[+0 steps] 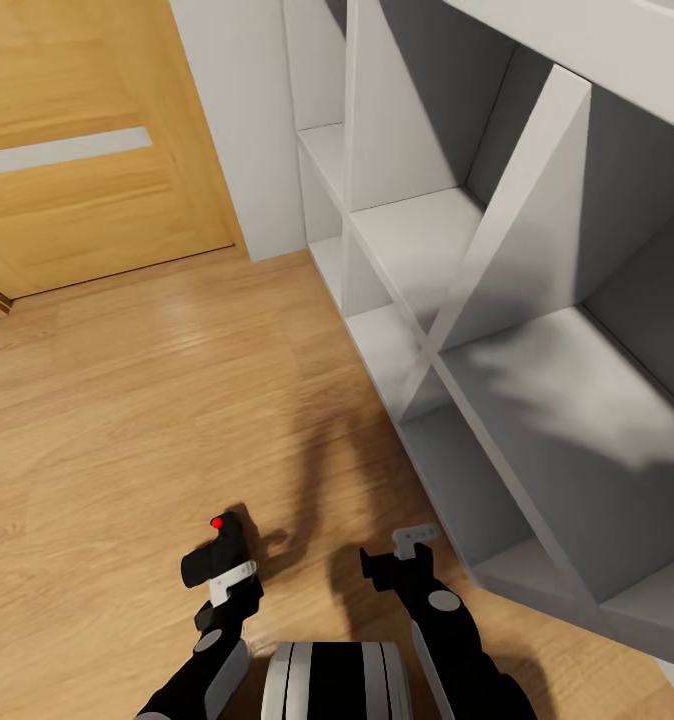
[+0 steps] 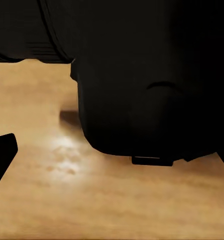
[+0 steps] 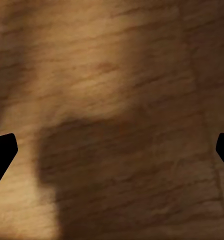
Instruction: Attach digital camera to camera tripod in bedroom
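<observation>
The digital camera (image 1: 215, 553), a small black body with a red dot on top, is in front of my left gripper (image 1: 225, 574), whose fingers stand wide open. In the left wrist view its dark body (image 2: 141, 90) hides much of the floor. My right gripper (image 1: 409, 548) hovers beside it, nearer the white shelf. In the right wrist view, the gripper (image 3: 112, 150) is open, its black fingertips (image 3: 2, 152) wide apart over bare floor, holding nothing. The camera tripod is out of view.
A white cubby shelf (image 1: 537, 330) with diagonal dividers runs along the right, close to my right arm. A wooden door (image 1: 87, 150) and a white wall (image 1: 242, 120) stand ahead on the left. Open wood floor (image 1: 127, 400) lies between them.
</observation>
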You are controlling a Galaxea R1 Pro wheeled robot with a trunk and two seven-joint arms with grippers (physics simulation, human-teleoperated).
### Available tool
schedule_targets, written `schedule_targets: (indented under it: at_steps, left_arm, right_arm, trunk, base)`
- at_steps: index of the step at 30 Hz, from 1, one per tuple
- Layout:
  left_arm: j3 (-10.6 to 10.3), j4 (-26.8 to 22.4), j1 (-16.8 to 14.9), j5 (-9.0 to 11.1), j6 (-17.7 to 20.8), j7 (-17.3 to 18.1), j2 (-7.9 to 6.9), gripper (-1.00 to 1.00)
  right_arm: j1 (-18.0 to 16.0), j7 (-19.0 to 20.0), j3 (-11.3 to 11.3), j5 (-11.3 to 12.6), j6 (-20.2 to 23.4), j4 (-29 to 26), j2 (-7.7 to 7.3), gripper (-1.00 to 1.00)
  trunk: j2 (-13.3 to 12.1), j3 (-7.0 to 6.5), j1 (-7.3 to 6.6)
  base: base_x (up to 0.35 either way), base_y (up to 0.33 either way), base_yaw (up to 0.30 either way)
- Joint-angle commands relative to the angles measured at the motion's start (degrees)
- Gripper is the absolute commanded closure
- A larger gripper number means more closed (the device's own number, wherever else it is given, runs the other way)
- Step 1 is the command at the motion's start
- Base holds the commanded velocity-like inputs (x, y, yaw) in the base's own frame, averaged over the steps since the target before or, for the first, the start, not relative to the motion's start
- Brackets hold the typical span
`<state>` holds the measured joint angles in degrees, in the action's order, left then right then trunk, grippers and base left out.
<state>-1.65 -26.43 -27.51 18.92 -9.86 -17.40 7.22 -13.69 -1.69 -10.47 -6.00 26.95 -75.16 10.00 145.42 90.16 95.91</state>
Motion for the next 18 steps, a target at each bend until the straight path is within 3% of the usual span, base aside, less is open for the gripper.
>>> schedule_targets:
  at_steps: [1, 18]
  left_arm:
    - [-0.2, 0.0, 0.0, 0.4, -0.2, -0.2, -0.01, -1.0]
    - [-0.1, 0.0, 0.0, 0.4, -0.1, -0.4, -0.44, -1.0]
  right_arm:
    - [0.0, -0.1, -0.1, -0.6, 0.4, -0.1, 0.0, -1.0]
    - [0.0, -0.1, -0.1, -0.6, 0.3, -0.1, 0.0, -1.0]
  trunk:
    - [0.0, 0.03, -0.01]
    - [0.0, 0.03, -0.01]
  base:
    - [0.0, 0.0, 0.0]
    - [0.0, 0.0, 0.0]
